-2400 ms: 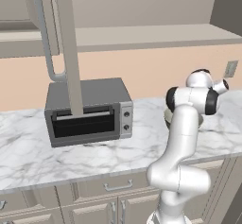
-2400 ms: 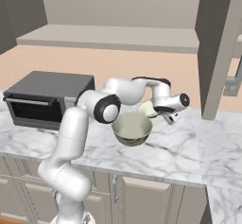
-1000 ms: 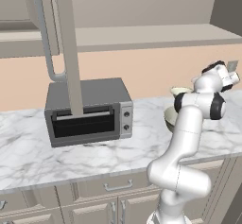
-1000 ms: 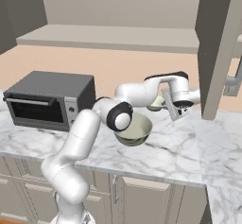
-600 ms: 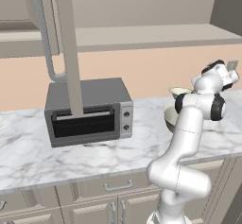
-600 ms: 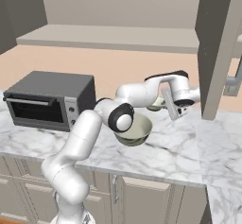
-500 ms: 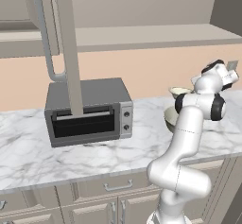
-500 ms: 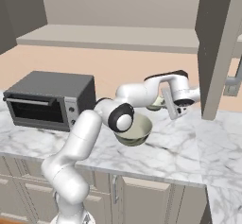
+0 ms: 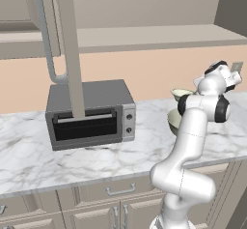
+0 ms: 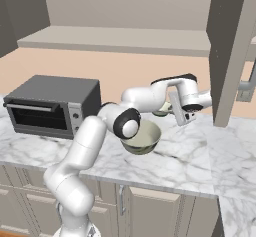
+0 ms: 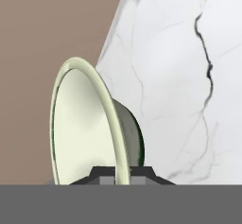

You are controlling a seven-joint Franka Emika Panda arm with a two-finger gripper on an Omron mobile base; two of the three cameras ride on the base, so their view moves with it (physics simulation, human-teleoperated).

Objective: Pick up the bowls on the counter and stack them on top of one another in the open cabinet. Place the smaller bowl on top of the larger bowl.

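- My claw (image 11: 122, 175) is pinched shut on the rim of the small bowl (image 11: 90, 124); through the hand camera the pale green rim runs straight down between the two dark tips.
- Against the pictures from a couple of seconds back, the arm has swung from over the big bowl toward 3 o'clock and lifted a little, and for the last second it has hardly moved. I read that as the grasp made and the lift only just begun.
- From the right base camera the small bowl (image 10: 161, 112) peeks out behind my forearm at about 9 o'clock from the claw (image 10: 184, 117), low and close above the worktop (image 10: 200, 156).
- The big bowl (image 10: 142, 137) sits on the marble at 7 o'clock from the claw, partly hidden by my elbow; from the left base camera it is the darker rim (image 9: 173, 121) below the small bowl (image 9: 182, 94).
- What this means: I hold the smaller bowl while the larger one is not yet in the cabinet, so by my judgement the stacking order will need care.
- Count: two bowls, one toaster oven (image 9: 89, 114), two open cabinet doors (image 9: 67, 54) with their loop handles, and one cabinet shelf (image 10: 120, 38) with nothing on it.
- Where I see the oven door, I can't tell whether it is fully closed.
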